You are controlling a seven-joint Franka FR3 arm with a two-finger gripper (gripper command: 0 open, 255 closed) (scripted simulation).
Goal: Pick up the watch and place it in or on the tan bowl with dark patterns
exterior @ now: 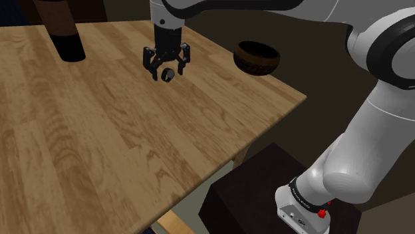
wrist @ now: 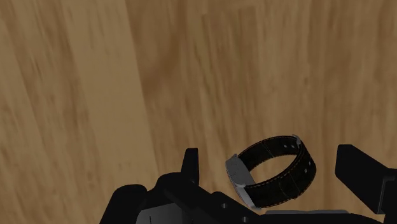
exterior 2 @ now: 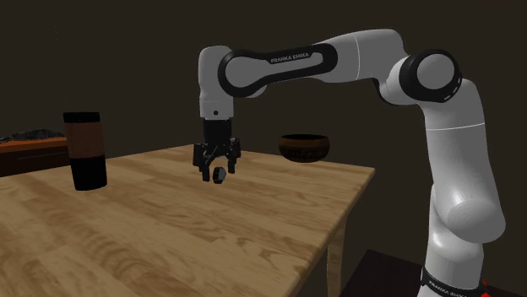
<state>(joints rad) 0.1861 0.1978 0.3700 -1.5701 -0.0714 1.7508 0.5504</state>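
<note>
A black-strapped watch [wrist: 280, 172] with a grey case sits between the fingers of my gripper [wrist: 273, 168]. The left finger [wrist: 191, 167] and the right finger [wrist: 362, 175] stand apart from it, with a gap on each side. In the shoulder view the gripper [exterior: 169, 72] points down at the wooden table [exterior: 120, 146], low over the watch [exterior: 171, 74]. The second exterior view has the gripper [exterior 2: 218, 173] and the watch [exterior 2: 219, 175] near the table's far side. A dark brown bowl [exterior: 257, 58] [exterior 2: 304, 148] stands at the table's corner, apart from the gripper.
A tall dark cylinder [exterior: 66, 33] [exterior 2: 86, 152] stands on the table toward the shoulder view's upper left. The table edge [exterior: 266, 126] drops off just past the bowl. My dark stand [exterior: 259, 193] is below it. A low dark cabinet [exterior 2: 29, 148] is at the second exterior view's left.
</note>
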